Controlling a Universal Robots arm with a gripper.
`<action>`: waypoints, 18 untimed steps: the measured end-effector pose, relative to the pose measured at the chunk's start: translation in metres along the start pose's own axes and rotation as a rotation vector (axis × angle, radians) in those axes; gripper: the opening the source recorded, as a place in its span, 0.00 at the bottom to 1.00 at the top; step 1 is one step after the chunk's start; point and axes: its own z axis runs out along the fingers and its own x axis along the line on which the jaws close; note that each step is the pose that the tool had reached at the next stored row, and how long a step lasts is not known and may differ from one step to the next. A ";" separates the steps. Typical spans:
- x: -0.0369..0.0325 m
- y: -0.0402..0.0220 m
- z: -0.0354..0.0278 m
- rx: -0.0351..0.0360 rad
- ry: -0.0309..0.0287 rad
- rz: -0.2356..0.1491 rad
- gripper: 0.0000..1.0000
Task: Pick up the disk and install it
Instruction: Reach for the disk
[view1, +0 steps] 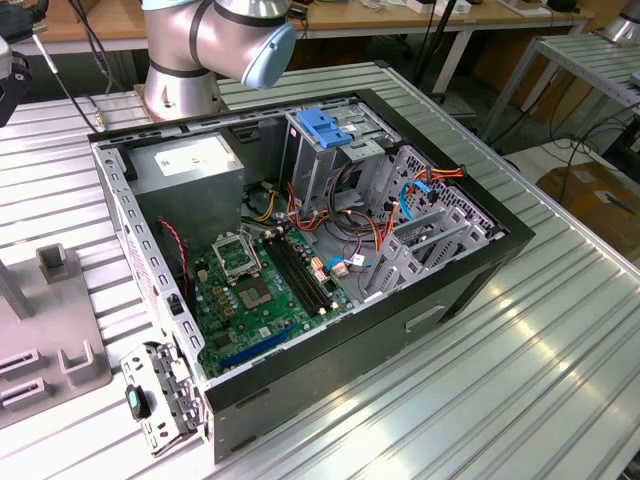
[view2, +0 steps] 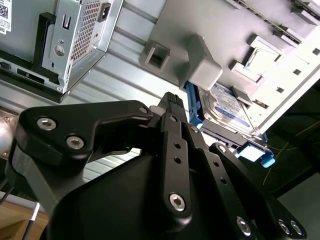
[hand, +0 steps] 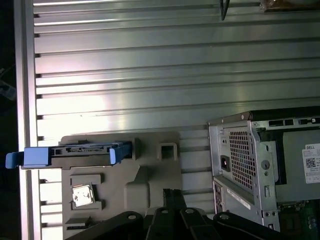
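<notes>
The arm (view1: 215, 40) is standing on its base at the back of the ribbed metal desk (view1: 520, 380), behind the open computer case (view1: 300, 250). In both wrist views its wrist is hanging above the desk beside the case, with the pincer (view2: 172, 100) pointing down over 1 grey holder (hand: 150, 170). The pincer is clenched. The disk (hand: 85, 150) is standing on edge in a slot at the holder's rim, with 2 blue rails showing, apart from the pincer.
</notes>
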 end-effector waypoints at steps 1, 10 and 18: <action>0.0010 0.0000 0.0000 -0.0001 -0.0001 0.000 0.11; 0.0074 -0.0002 -0.0001 0.0000 0.0000 0.000 0.11; 0.0107 -0.0003 -0.0001 -0.0001 -0.0001 0.000 0.11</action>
